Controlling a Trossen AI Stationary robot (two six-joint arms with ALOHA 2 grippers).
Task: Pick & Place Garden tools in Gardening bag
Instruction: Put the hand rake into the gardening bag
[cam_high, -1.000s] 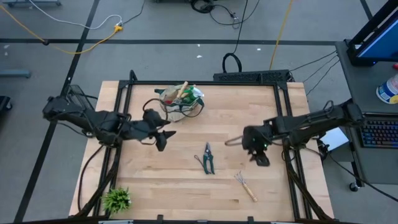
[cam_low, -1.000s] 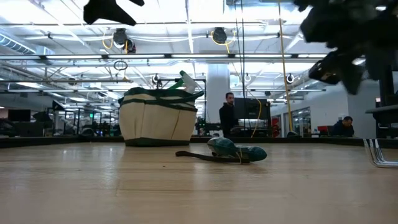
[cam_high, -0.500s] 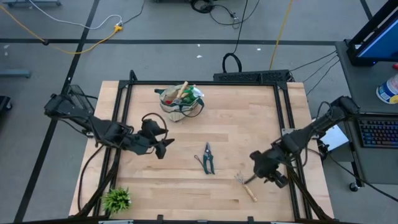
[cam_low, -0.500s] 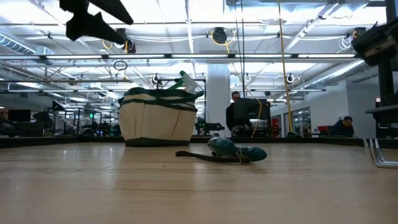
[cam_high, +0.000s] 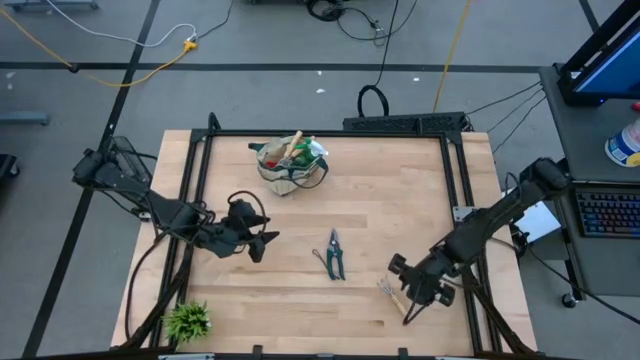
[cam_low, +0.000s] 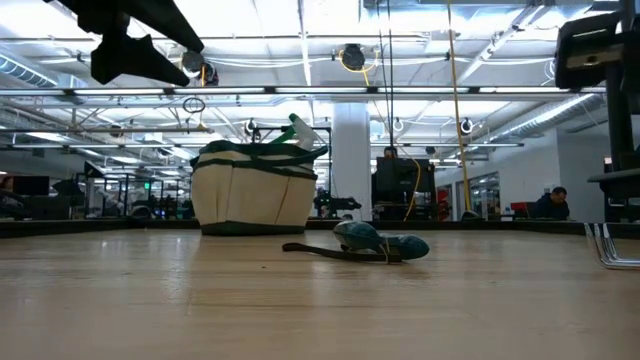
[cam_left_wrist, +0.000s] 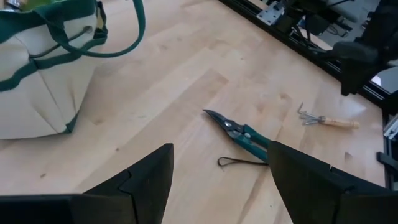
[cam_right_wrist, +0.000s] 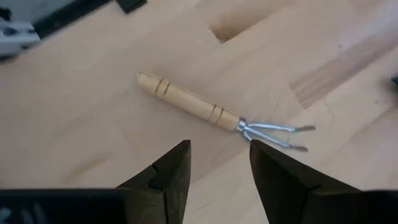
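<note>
Right gripper hung above the hand rake, its two fingers parted with a gap between them and closed on nothing; in the right wrist view the rake lay flat on the table just past the fingertips, wooden handle one way and metal prongs the other. Left gripper hovered off the table on the far side of the pruning shears from the rake, fingers spread wide and empty. The shears lay flat between the two grippers, near the rake. The gardening bag stood upright well apart from the rake, toward the table's far edge, with tool handles showing above its rim. A small leafy plant sat at the near corner on the left arm's side.
</note>
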